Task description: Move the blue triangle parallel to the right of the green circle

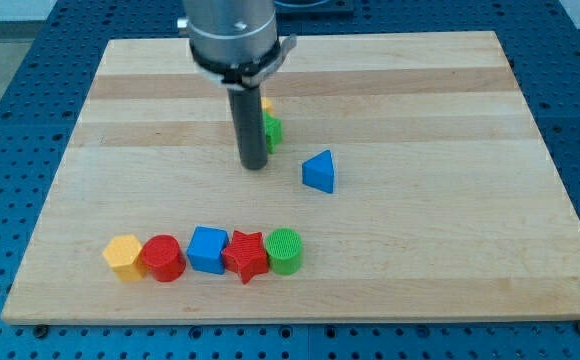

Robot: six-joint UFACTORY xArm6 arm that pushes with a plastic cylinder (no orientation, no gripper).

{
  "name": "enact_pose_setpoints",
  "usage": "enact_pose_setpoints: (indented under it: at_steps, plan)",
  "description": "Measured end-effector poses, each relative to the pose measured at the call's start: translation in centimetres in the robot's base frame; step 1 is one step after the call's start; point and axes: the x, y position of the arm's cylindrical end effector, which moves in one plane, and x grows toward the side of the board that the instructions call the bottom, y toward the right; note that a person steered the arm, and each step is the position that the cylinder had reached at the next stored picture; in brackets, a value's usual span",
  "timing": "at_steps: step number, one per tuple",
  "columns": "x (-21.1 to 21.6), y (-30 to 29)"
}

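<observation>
The blue triangle lies near the board's middle. The green circle stands at the right end of a row near the view's bottom, below and left of the triangle. My tip rests on the board to the left of the blue triangle, a short gap apart from it. The rod hides part of a green block and a yellow block just behind it.
The row at the bottom runs left to right: yellow hexagon, red cylinder, blue cube, red star, then the green circle. The wooden board lies on a blue perforated table.
</observation>
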Motion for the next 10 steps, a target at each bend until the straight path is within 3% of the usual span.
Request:
enact_pose_setpoints:
  at_steps: [1,3,8,10]
  plan:
    - [-0.6,4.7]
    - [9.0,8.9]
    - [12.1,10.4]
    - [14.9,18.1]
